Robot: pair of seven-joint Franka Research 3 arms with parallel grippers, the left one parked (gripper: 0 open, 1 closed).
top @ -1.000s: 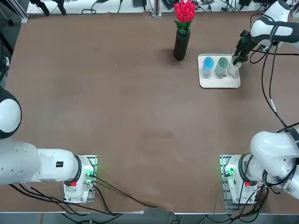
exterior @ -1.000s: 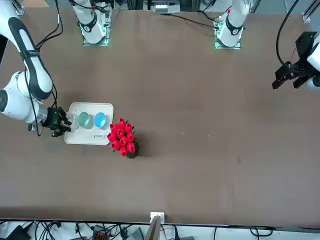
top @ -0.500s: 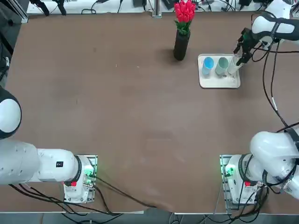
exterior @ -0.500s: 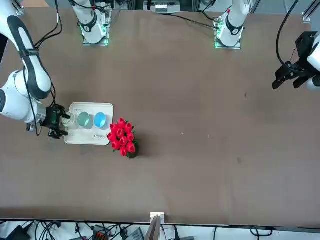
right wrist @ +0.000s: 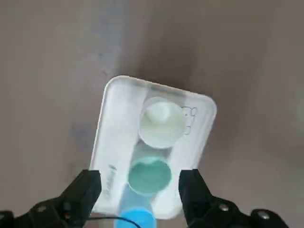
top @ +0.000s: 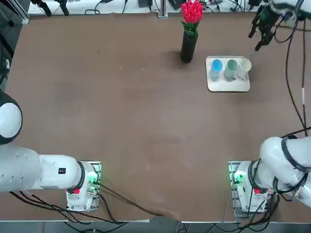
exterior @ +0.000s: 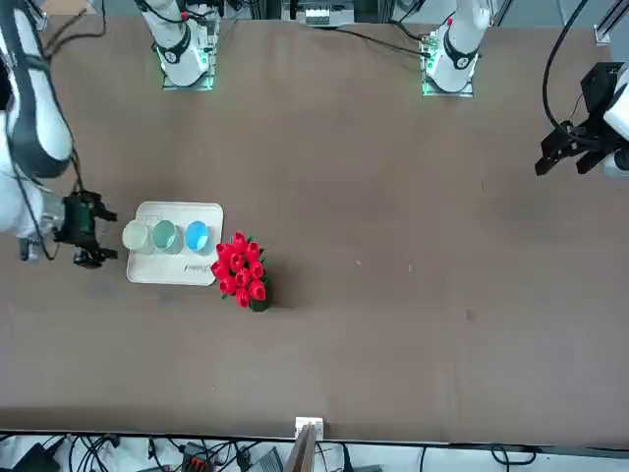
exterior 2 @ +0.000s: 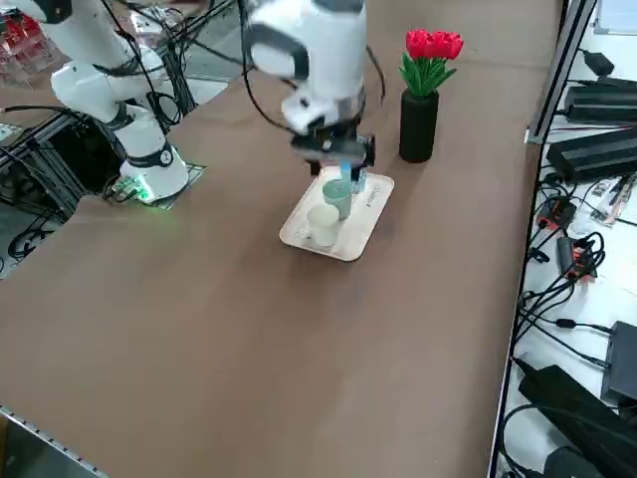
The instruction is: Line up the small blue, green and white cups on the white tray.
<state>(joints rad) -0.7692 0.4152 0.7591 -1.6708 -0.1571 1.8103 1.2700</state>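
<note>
The white tray [top: 228, 85] lies at the table's far right, with three small cups standing on it in a row. They are the blue cup [top: 216, 66], the green cup [top: 231, 66] and the white cup [top: 244, 65]. My right gripper [top: 256, 40] hangs open and empty, raised above the table just past the tray's white-cup end. From the front, that gripper [exterior: 99, 237] is beside the white cup [exterior: 135, 235] and apart from it. In the wrist view its fingers [right wrist: 88, 189] stand wide, high over the tray [right wrist: 116, 118], the white cup [right wrist: 161, 121] and the green cup [right wrist: 149, 175].
A tall dark vase with red flowers [top: 189, 44] stands just left of the tray, on the blue cup's side. Cables and boxes line the table's far edge [top: 146, 13].
My right gripper opened, left the white cup standing on the tray beside the green one, and rose up and away from the tray.
</note>
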